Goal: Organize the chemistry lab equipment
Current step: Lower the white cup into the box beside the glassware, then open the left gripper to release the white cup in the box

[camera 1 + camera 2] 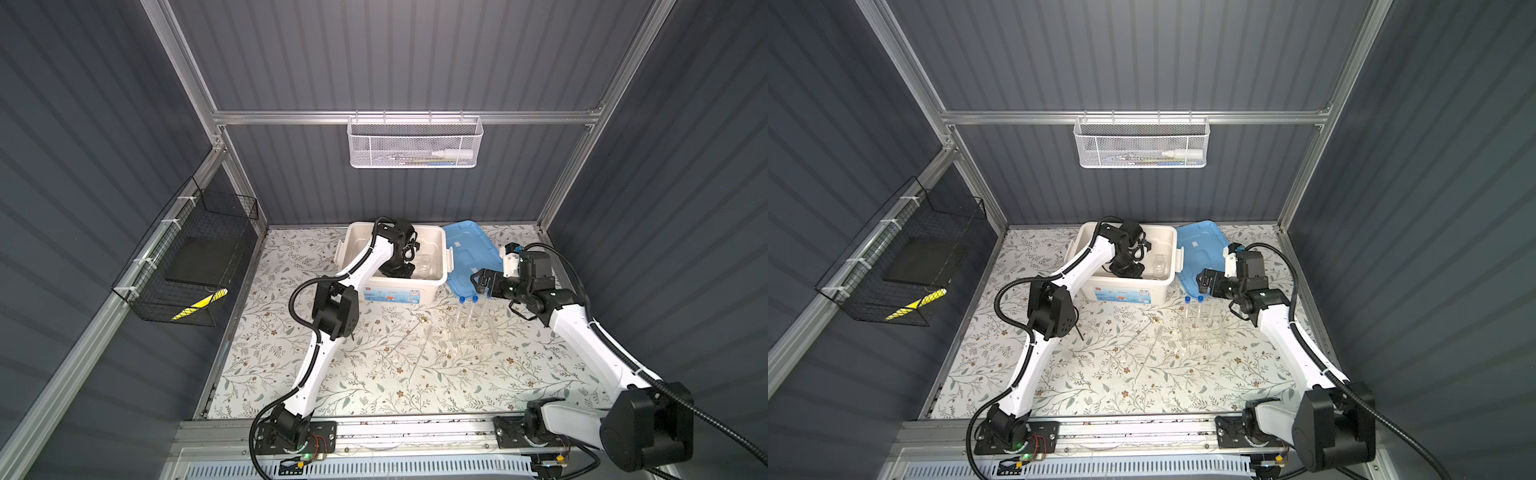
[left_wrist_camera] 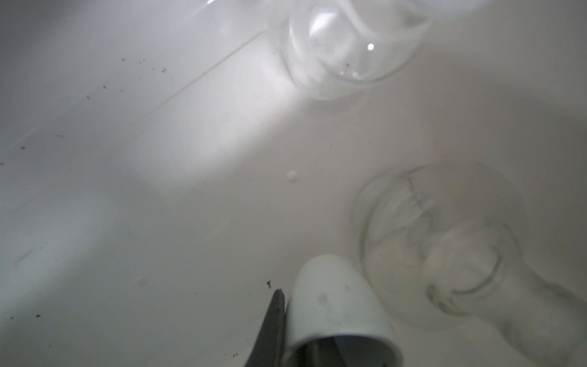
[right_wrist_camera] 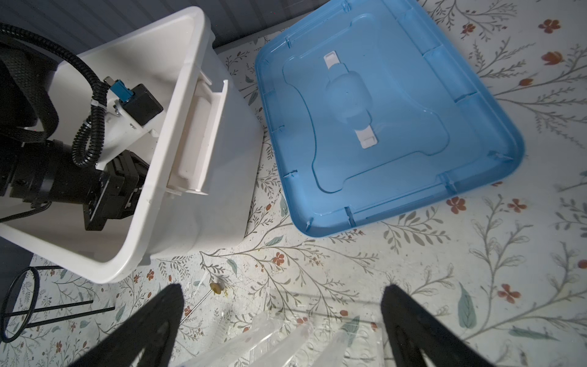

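Note:
My left gripper (image 1: 399, 270) reaches down inside the white storage box (image 1: 441, 245). It is shut on the wall of a small white dish (image 2: 336, 311): one dark finger (image 2: 273, 321) lies outside the dish, the other inside it. A clear flask (image 2: 444, 248) and another round clear glass vessel (image 2: 346, 47) lie on the box floor beside it. My right gripper (image 3: 282, 292) stands open, hovering just above the blue-capped test tubes (image 1: 467, 309) in the clear rack (image 1: 473, 332) and touching nothing. Clear glass rods (image 1: 411, 336) lie on the mat. The black ring tripod (image 3: 22, 305) lies by the box.
The blue lid (image 1: 469, 249) lies upside down to the right of the box, behind my right gripper. A white mesh basket (image 1: 413, 143) hangs on the back wall and a black wire basket (image 1: 195, 257) on the left wall. The floral mat (image 1: 374, 386) covers the table.

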You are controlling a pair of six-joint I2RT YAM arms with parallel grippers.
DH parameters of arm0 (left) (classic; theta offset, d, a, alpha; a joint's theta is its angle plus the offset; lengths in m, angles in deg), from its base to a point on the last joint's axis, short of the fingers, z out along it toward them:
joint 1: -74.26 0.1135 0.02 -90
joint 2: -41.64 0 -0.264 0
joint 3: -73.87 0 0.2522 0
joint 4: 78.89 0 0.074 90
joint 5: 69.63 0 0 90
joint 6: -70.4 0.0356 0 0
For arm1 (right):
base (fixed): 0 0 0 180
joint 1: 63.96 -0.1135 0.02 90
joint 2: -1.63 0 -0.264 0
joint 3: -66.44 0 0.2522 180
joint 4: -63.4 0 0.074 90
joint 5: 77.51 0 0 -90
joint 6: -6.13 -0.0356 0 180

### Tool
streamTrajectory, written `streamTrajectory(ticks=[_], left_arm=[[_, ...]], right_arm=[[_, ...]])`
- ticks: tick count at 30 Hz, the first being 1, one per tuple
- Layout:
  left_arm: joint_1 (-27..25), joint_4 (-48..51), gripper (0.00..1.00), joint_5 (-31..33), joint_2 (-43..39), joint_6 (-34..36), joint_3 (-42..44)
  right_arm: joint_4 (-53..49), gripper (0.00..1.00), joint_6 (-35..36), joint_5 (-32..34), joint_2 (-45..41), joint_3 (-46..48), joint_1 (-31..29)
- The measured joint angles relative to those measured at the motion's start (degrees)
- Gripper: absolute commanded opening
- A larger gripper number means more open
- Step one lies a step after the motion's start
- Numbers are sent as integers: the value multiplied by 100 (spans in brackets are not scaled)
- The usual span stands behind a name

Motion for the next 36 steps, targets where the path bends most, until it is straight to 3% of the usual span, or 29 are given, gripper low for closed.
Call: streamTrajectory(ticks=[17,25,28,36], left_arm=[[-2,251,8,240,7,28,197],[-2,225,25,-20,7,39,197],[-2,195,40,-83,7,22,208],[-2,76,51,-195,7,-24,256]], right_arm=[[0,99,-2,7,0,0,0],[0,99,0,37,0,0,0],[-2,99,-2,52,0,0,0],[-2,99,-2,57,-11,0,0]])
